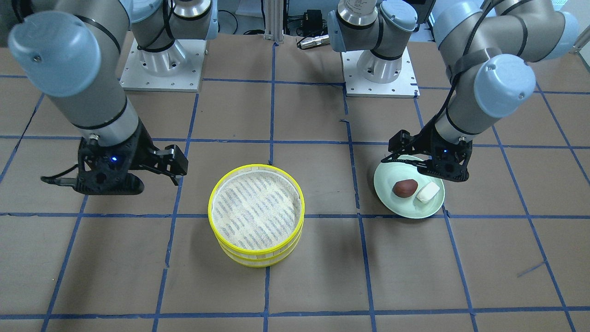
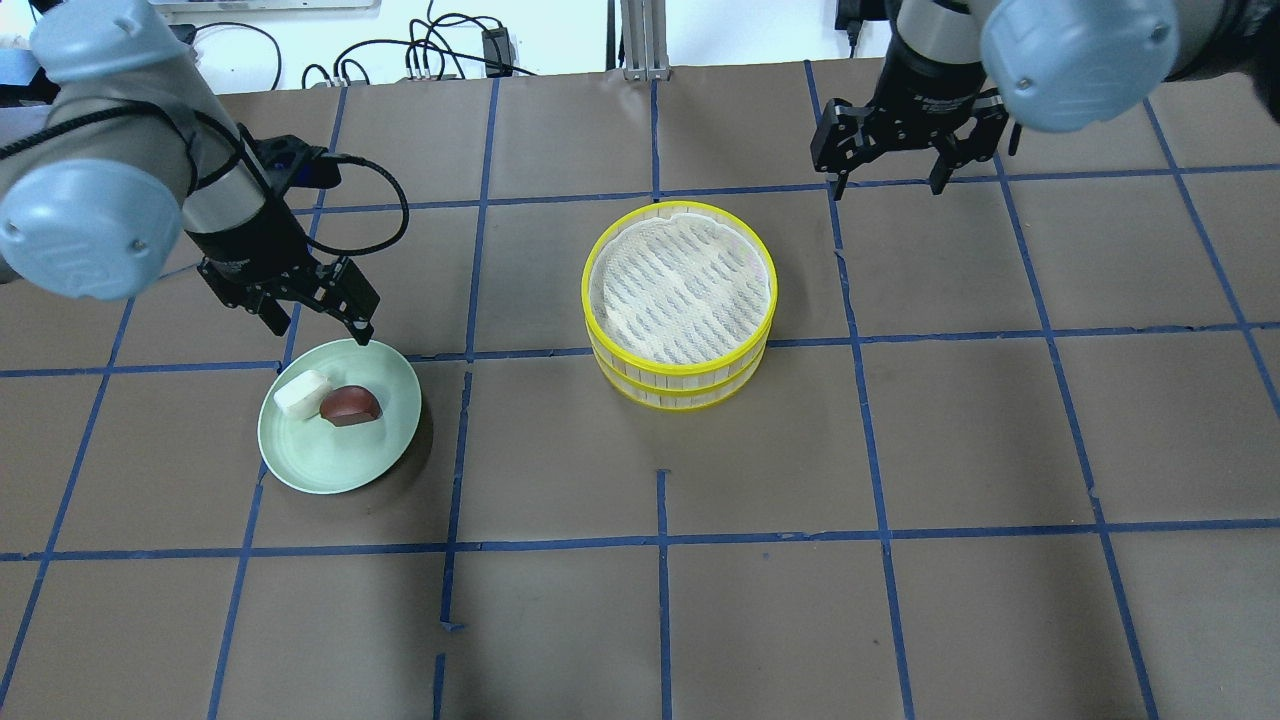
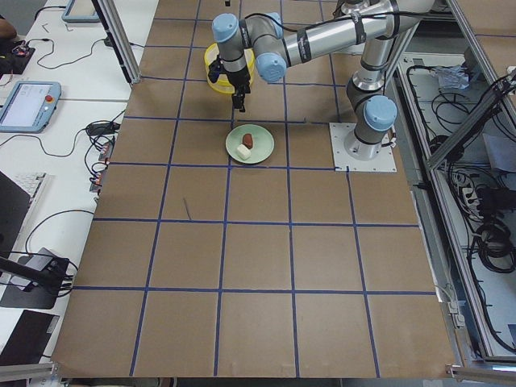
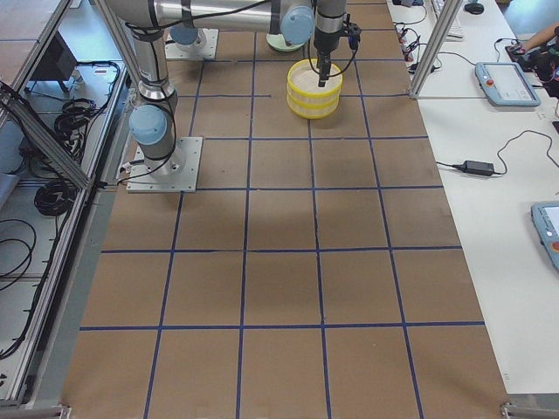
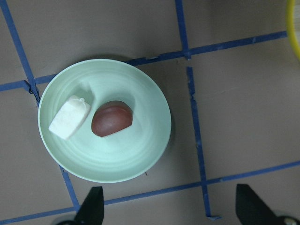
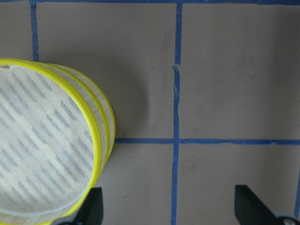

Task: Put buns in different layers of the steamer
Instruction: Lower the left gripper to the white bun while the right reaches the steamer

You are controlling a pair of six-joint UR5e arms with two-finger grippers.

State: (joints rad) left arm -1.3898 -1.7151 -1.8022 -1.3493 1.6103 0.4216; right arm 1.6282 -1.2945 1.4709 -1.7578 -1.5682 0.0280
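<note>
The white bun and the reddish-brown bun lie side by side on a pale green plate. They also show in the left wrist view, the white bun beside the brown bun. The two steamer layers are stacked at the table's middle, the top tray empty on the lower tray. My left gripper is open and empty, above the plate's back edge. My right gripper is open and empty, behind and to the right of the stack.
The table is brown paper with a grid of blue tape lines. The two arm bases stand at the robot's side of the table. Cables lie beyond the far edge.
</note>
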